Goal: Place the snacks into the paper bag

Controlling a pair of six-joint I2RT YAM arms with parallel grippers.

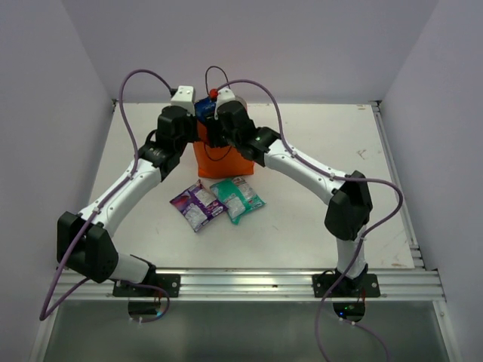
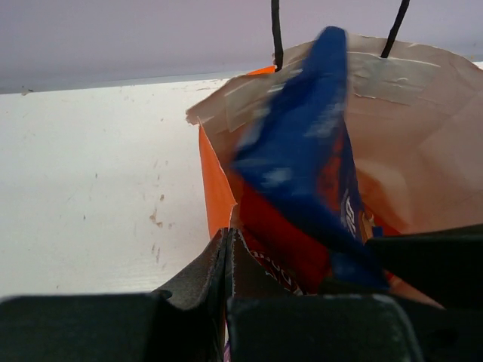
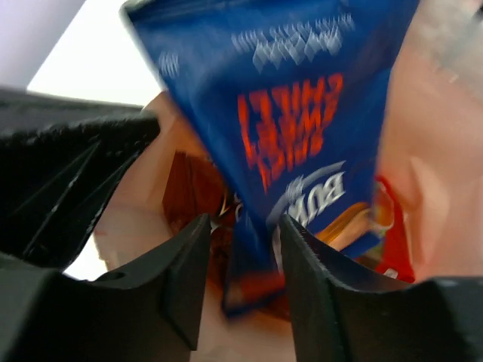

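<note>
The orange paper bag [image 1: 223, 160] stands upright at the table's middle back, with both grippers at its mouth. My left gripper [image 2: 228, 237] is shut on the bag's near rim [image 2: 215, 188]. The dark blue bag [image 2: 302, 151] pokes out of the opening, tilted and blurred, over a red packet [image 2: 283, 253] inside. My right gripper [image 3: 245, 222] is open above the opening. The dark blue bag [image 3: 287, 113] hangs loose between its fingers with a gap on each side. A small purple pack [image 1: 196, 204] and a small teal pack [image 1: 237, 197] lie flat in front of the paper bag.
Both arms arch in from the near corners and meet over the bag. A metal rail [image 1: 249, 283] runs along the near table edge. Pale walls enclose the left, back and right. Purple cables [image 1: 143, 75] loop above the wrists.
</note>
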